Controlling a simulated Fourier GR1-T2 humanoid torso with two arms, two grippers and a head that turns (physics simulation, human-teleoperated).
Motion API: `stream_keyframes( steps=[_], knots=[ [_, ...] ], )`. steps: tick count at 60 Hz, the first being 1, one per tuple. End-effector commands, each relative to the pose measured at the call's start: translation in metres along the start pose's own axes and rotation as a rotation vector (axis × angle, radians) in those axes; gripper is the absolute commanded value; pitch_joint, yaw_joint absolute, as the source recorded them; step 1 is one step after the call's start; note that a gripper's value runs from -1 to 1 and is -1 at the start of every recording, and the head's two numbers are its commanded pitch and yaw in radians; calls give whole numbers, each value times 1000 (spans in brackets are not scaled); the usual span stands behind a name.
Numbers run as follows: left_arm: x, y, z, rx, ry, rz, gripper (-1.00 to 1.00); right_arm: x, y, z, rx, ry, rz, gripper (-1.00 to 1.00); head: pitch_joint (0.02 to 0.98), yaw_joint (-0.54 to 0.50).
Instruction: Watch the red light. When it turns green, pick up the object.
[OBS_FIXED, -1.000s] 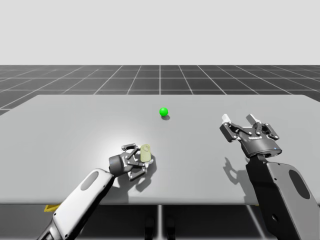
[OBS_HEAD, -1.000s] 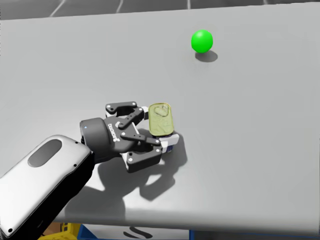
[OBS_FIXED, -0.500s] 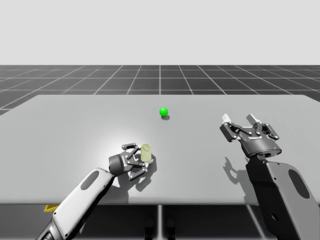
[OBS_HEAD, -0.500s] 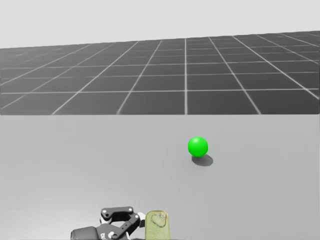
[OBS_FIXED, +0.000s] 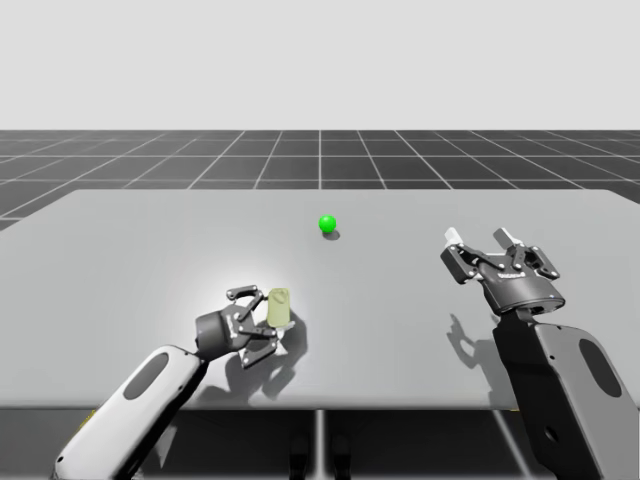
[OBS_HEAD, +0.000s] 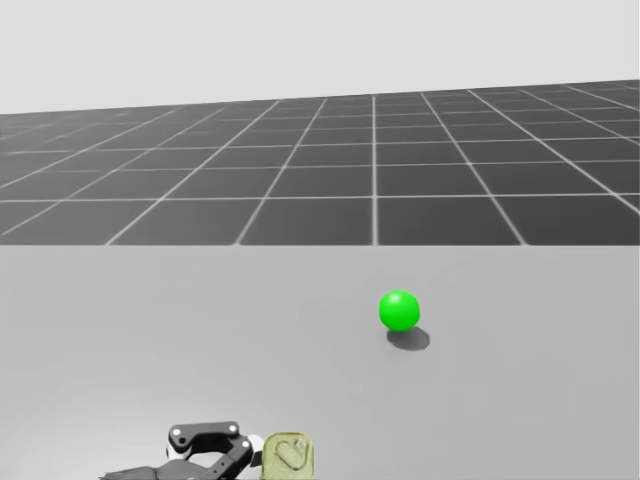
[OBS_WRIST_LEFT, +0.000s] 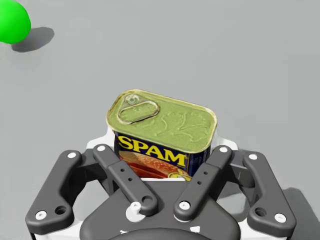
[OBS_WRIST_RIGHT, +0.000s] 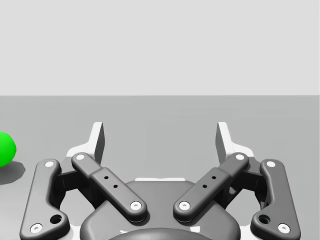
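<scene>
My left end effector (OBS_FIXED: 262, 322) is clenched on the rectangular can (OBS_WRIST_LEFT: 162, 122): in the left wrist view the white pads (OBS_WRIST_LEFT: 101, 145) press against its two opposite sides, and the can sits deep between the fingers, close to my palm. The can has dark blue printed sides and a dull gold-green lid with a pull-tab. In the high view it stands tall in my grasp at the near left of the grey counter (OBS_FIXED: 150, 230). A shadow (OBS_FIXED: 262, 362) lies on the counter just under the end effector and a little apart from it, so the can looks held clear of the surface. The light (OBS_HEAD: 399, 310) is a green ball resting on the counter. It is well apart from the can, farther out and toward the middle; in the left wrist view it lies ahead of my fingers and off to one side. My right end effector (OBS_WRIST_RIGHT: 161, 137) is released, its two fingers spread wide with nothing between them. It hangs above the right side of the counter, well apart from the can, with the light off to its side. Beyond the far edge of the counter a dark gridded floor (OBS_HEAD: 300, 180) runs back to a pale grey backdrop.
</scene>
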Motion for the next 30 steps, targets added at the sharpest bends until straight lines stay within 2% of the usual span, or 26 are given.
stream_keyframes(
  steps=[1,5,9,10,13,22,30],
  knots=[
    [47,7,5,-69,-81,-102,1000,0,0,0,5,-4,2,-1000,440,119],
    [60,10,9,-46,-100,-123,1000,1,0,0,6,-5,2,-1000,441,120],
    [74,13,15,-16,-114,-163,1000,1,0,1,7,-5,1,-1000,444,121],
    [82,14,18,-2,-125,-182,1000,1,0,1,8,-4,3,-1000,444,121],
    [90,14,21,11,-138,-195,1000,1,0,1,15,-1,4,-1000,445,122],
    [135,10,36,81,-215,-275,1000,0,0,2,34,8,3,-1000,448,121],
    [171,7,47,139,-292,-304,1000,0,0,3,39,6,-2,-1000,448,122]
  ],
)
